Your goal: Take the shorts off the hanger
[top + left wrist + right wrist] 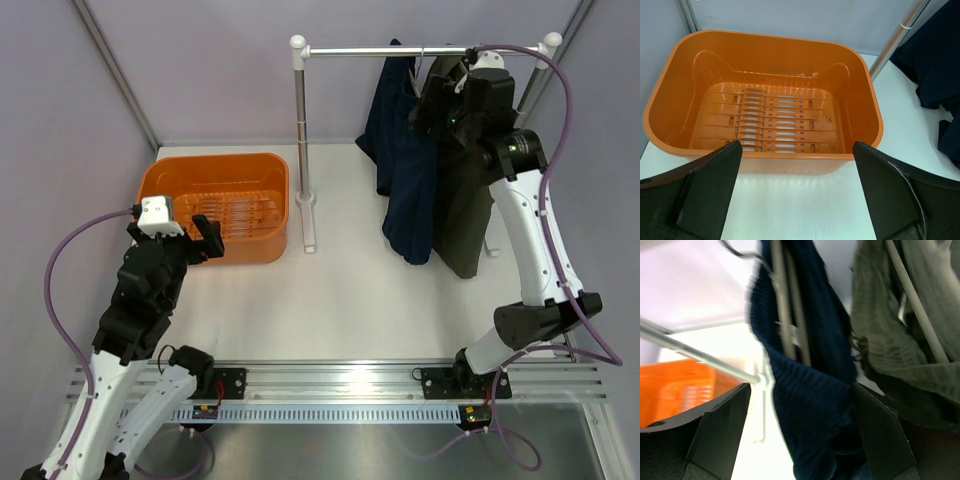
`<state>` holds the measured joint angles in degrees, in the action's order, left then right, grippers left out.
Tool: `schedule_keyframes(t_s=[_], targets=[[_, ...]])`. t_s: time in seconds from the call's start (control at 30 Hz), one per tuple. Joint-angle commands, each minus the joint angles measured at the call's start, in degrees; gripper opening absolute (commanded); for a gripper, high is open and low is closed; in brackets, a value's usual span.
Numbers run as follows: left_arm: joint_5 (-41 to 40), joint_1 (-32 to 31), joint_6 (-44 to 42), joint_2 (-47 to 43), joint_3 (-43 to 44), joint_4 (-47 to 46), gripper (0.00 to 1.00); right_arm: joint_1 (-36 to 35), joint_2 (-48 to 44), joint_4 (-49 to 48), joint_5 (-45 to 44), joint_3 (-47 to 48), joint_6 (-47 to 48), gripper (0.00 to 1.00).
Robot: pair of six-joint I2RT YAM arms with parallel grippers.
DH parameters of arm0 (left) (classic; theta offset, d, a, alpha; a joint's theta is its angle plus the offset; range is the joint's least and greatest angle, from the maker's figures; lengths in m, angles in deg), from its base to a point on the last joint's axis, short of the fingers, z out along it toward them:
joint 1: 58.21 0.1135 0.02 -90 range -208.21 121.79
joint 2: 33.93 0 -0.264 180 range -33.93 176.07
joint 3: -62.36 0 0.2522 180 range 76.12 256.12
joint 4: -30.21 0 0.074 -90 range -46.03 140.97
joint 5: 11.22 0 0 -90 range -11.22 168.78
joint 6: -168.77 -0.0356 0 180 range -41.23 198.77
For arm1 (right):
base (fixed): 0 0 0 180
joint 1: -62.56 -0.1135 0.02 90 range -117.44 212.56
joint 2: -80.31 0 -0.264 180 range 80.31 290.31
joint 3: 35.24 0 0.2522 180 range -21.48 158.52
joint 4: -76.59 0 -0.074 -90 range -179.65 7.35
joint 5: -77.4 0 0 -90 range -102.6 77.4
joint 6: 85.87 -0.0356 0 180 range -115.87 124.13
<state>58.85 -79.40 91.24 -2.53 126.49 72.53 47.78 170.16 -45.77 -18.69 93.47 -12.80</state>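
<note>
Desk (pixel 350 290): white, carrying the rack at the far right and the basket at the far left, with bare surface toward the near edge.
Rack (pixel 400 50): upright frame with a horizontal rail, holding both pairs of shorts. Light-looking, so best pulled against gently to avoid tipping it.
Basket (pixel 215 158): orange, nothing inside. Probably the drop spot, though not named in the task.
Olive shorts (pixel 462 220): hanging rightmost on the rail, pressed against the navy pair. Best kept out of the grip for now.
Navy shorts (pixel 405 170): hanging just left of the olive pair, and the one lined up for the grasp.
Right hand (pixel 802 410): raised to the rail, fingers spread wide with a navy fold between them, no pinch visible. Best pushed deep onto a thick fold of the navy pair alone, closed firmly, then drawn down and toward the near left to slide the cloth off rather than drag the hanger along.
Left hand (pixel 797 175): wide, holding nothing, hovering at the near side of the basket, well apart from the shorts. Free to steady the hanger or take the cloth.
Hanger (pixel 787 315): thin metal bars running through the navy pair. Cannot tell whether clipped or merely draped. Main risk judged to be the hook lifting off the rail under a sharp tug.
</note>
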Motion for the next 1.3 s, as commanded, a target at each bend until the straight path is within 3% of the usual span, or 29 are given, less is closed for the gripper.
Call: schedule_keyframes(t_s=[0.0, 0.47, 0.8, 0.9, 1.03, 1.27], targets=[[0.2, 0.2, -0.2, -0.5, 0.4, -3.0, 0.99, -1.6, 0.9, 5.3, -9.7, 3.5, 1.3, 0.91], [0.3, 0.2, -0.2, -0.6, 0.4, -3.0, 0.99, -3.4, -1.0, -4.0, -13.8, 3.8, 7.9, 0.93], [0.2, 0.1, -0.2, -0.7, 0.3, -3.0, 0.99, -3.7, 6.3, 1.6, -15.0, 11.9, 11.0, 0.93], [0.1, 0.2, -0.2, -0.8, 0.3, -3.1, 0.99, -3.8, 5.6, 2.0, -14.1, 8.5, 9.8, 0.93], [0.3, 0.2, -0.2, -0.8, 0.3, -3.2, 0.99, -3.8, 2.4, -4.3, -11.1, 1.1, 10.2, 0.94], [0.2, 0.2, -0.3, -0.7, 0.2, -3.1, 0.99, -3.9, 6.7, -5.2, -12.2, 4.5, 13.3, 0.94]])
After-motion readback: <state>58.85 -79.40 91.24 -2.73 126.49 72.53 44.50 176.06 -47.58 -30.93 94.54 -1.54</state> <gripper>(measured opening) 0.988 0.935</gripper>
